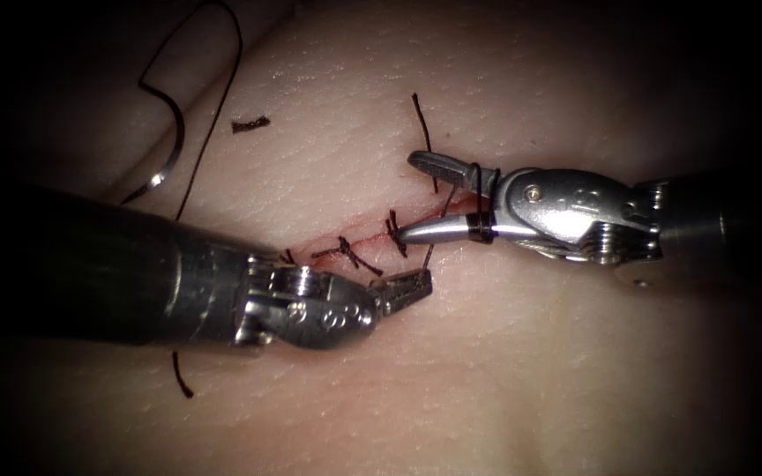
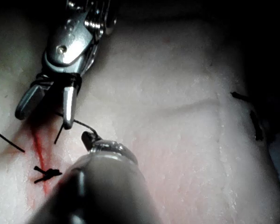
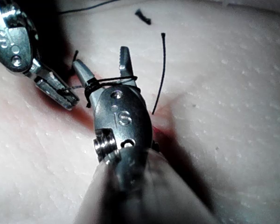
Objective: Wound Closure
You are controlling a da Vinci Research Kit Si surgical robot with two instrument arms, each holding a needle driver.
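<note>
Reaching in level from the picture's right, the right tool [image 1: 409, 198] has its jaws spread wide over the right end of the cut [image 1: 372, 242], one jaw above the line and one lying on it; the thread [image 1: 480, 201] is looped around the base of both jaws, and they grip nothing. The left tool [image 1: 416, 286] comes in low from the left, shaft nearly horizontal, tip just below the cut — the right wrist view shows its jaws closed on a thread end [image 3: 74, 87] running from that loop. The needle [image 1: 169, 145] lies free on the tissue [image 1: 504, 370] well to the upper left, held by neither tool and not in the tissue, with thread trailing from it. Knotted stitches [image 1: 350, 251] cross the cut, red fluid [image 1: 332, 247] along it. Cut thread ends [image 1: 250, 124] lie on the skin.
</note>
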